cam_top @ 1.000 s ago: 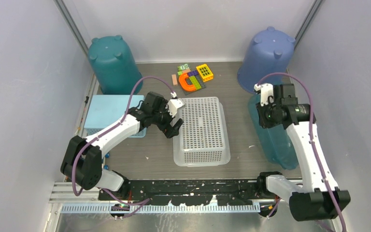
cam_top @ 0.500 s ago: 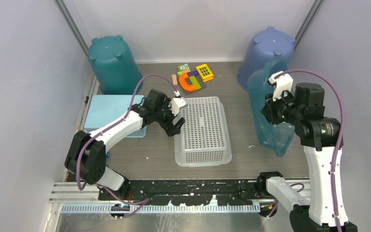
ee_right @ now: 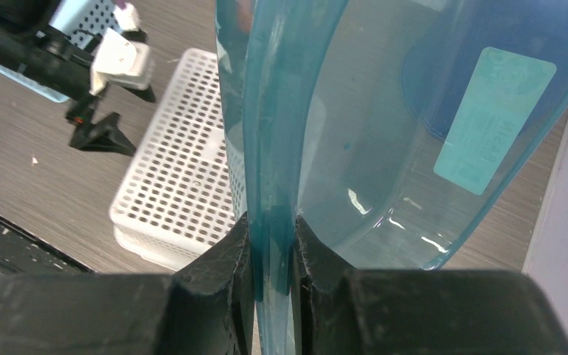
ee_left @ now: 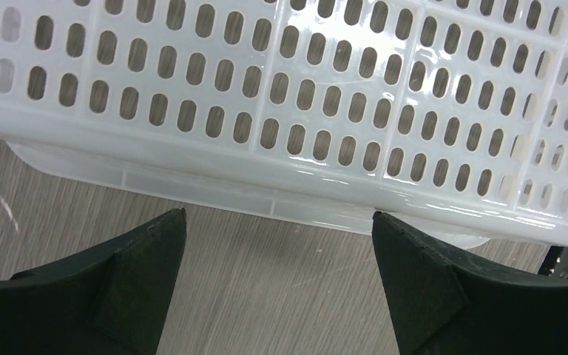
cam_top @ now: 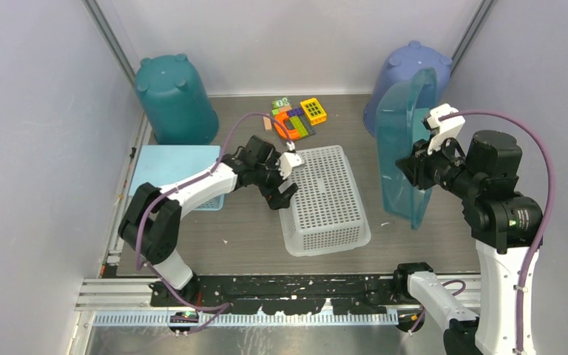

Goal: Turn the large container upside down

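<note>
Right gripper: fingers clamped on the rim of the large container, one pad on each side of the wall, with no gap showing in the wrist view. The container is translucent teal and stands on edge, tilted, with its open side facing right, away from the white basket. Its top end overlaps the blue bucket in the overhead view, and its bottom corner is low over the table. Can't tell whether that corner touches the surface. A label is visible through the wall, text unreadable. From above, the right fingers are in plain view against the container wall. Left gripper: jaws spread wide, nothing between them, pointed at the long side wall of the basket. The tips sit right at the basket's bottom flange; can't tell if they make contact. The basket lies base-up, rim on the table, skewed so its near end swings right. The wrist view crops it to one perforated wall. Farther out, a teal bucket sits upside down at back left, and the blue bucket is also inverted at back right. An upturned light-blue basket lies at left, partly under the left arm. Toy blocks are clustered at back centre, individual pieces too small to sort.
</note>
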`<act>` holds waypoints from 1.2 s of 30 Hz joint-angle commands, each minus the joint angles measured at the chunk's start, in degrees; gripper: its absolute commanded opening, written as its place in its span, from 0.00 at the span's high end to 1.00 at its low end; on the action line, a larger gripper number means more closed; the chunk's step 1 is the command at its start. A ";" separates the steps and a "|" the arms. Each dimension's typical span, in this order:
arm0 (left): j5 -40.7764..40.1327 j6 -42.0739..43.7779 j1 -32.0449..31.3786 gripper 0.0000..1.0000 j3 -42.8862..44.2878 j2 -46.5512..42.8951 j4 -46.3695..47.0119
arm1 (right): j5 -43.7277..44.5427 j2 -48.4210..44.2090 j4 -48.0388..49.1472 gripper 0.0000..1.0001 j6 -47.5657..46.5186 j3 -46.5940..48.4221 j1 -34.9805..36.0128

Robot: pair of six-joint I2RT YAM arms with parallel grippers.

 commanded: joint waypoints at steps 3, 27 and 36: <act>-0.67 -0.93 -4.11 0.03 6.23 4.10 2.46 | -4.46 0.24 7.72 0.99 2.28 4.51 0.10; 2.02 2.87 -9.51 0.00 19.42 4.58 -9.26 | -8.09 4.85 8.97 0.99 4.05 10.26 0.10; 0.88 4.02 3.77 0.00 10.52 -17.89 -12.04 | -7.08 16.27 5.83 0.99 2.58 15.38 4.98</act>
